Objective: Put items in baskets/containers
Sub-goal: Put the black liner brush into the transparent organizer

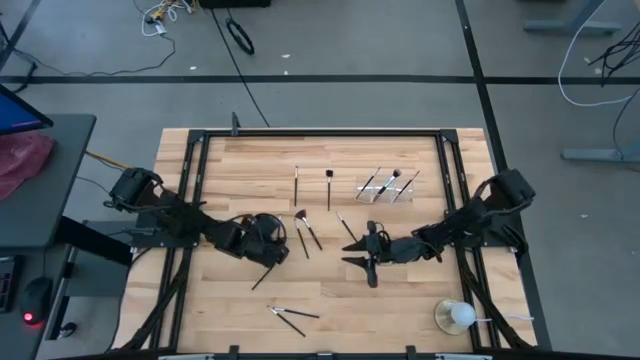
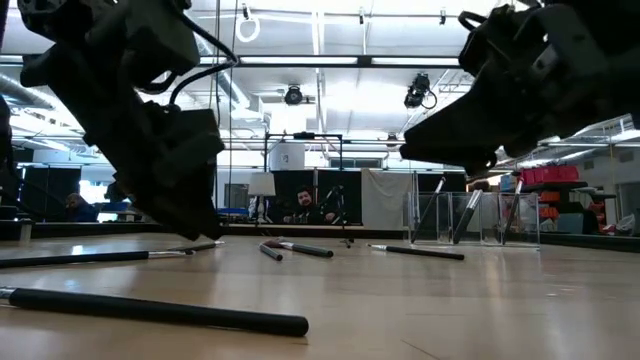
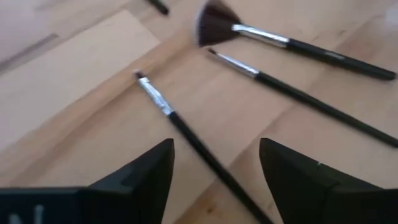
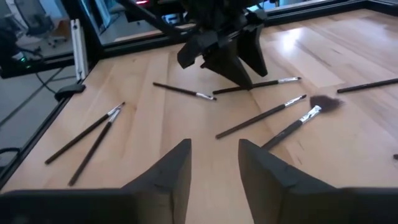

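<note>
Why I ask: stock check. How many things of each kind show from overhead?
Thin dark-handled makeup brushes loose on the wooden table: 9
Brushes in the small clear plastic tray: 3
Round clear plastic cup holding a white ball: 1
Total, from the high view: 13

Brushes (image 1: 301, 234) scattered; three in tray (image 1: 388, 186)

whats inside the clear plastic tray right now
Three thin dark-handled makeup brushes lie slanted inside the small clear plastic tray. Nothing covers them from above; whether anything lies beneath them cannot be seen.
</note>
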Available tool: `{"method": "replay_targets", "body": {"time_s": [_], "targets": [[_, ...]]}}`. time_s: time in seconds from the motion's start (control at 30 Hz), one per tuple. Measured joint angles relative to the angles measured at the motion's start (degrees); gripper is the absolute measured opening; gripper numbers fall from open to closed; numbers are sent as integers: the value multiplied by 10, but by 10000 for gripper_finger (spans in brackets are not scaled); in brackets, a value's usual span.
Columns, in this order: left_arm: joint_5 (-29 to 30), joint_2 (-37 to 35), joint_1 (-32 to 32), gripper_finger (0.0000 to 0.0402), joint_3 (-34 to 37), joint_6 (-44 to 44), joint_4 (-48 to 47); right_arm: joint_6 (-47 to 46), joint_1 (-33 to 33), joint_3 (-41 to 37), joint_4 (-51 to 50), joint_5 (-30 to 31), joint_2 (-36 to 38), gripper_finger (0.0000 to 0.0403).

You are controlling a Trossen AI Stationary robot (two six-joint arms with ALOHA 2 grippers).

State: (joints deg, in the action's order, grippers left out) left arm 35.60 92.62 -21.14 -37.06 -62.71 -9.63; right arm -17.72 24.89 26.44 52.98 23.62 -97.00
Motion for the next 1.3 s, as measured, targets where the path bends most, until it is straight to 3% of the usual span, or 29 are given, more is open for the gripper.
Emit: {"method": "replay_targets", "body": {"time_s": [0.13,0.27,0.5,0.8,1.1,1.3], "targets": [[32,2,-8,250,0,0,-9,0,-2,0,13,0,-3,137],[42,28,-12,219,0,3,-9,1,-2,0,12,0,-3,137],[60,93,-14,147,-6,-16,-4,2,-2,0,14,-1,-3,137],[60,96,-24,14,-6,4,-12,2,-2,0,14,-1,-3,137],[68,91,-30,11,-5,5,-26,2,-2,0,14,-1,-3,137],[75,43,-45,14,3,22,-61,2,-2,0,14,-1,-3,137]]}}
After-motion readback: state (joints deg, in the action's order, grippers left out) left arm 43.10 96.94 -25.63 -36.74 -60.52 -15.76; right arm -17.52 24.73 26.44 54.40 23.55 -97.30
